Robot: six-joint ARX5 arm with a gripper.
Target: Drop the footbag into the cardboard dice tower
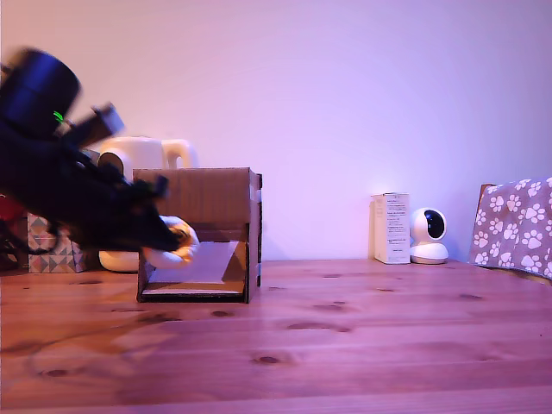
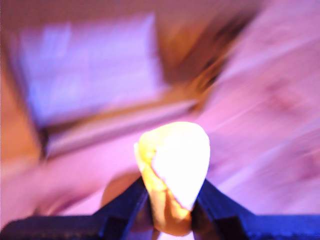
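The footbag is a soft yellow and white ball squeezed between the two dark fingers of my gripper. In the exterior view the gripper holds the footbag just above the table, at the left front edge of the cardboard dice tower. The tower is a brown corrugated box with a low front opening and a pale ramp inside. In the blurred wrist view the ramp and tower opening lie just beyond the ball.
A white kettle stands behind the tower, a patterned tissue box at the exterior view's left. At the right stand a white carton, a small white camera and a paw-print fabric item. The wooden table spreads in front.
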